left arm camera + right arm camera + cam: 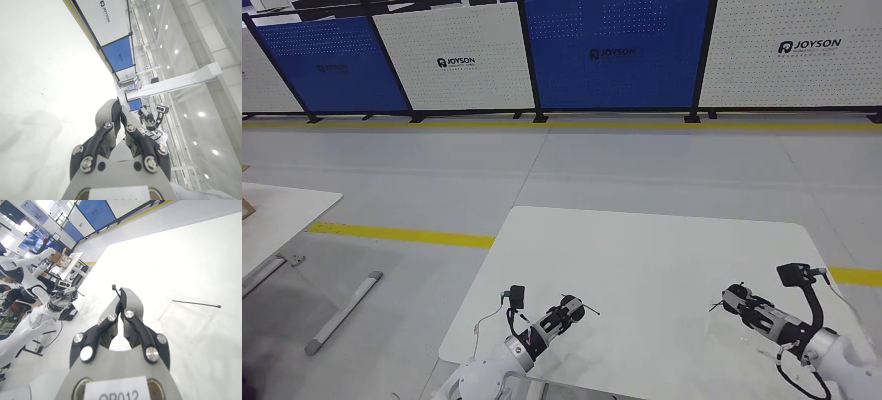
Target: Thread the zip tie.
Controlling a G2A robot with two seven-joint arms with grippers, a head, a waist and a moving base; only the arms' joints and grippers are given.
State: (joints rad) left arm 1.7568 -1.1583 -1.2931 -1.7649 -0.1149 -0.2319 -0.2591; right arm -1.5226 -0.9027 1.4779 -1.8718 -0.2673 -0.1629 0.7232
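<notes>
My right gripper is shut on a black zip tie, whose square head pokes out past the fingertips. It hovers over the white table near the front right. My left gripper is shut, well above the table's front left. A thin black strip crosses its tips and also sticks out of that gripper in the right wrist view. The two grippers are well apart. A second black zip tie lies flat on the table beside the right gripper.
The loose zip tie rests partly on a clear plastic sheet. Another white table stands off to the left across the floor. Blue and white pegboard panels line the far side.
</notes>
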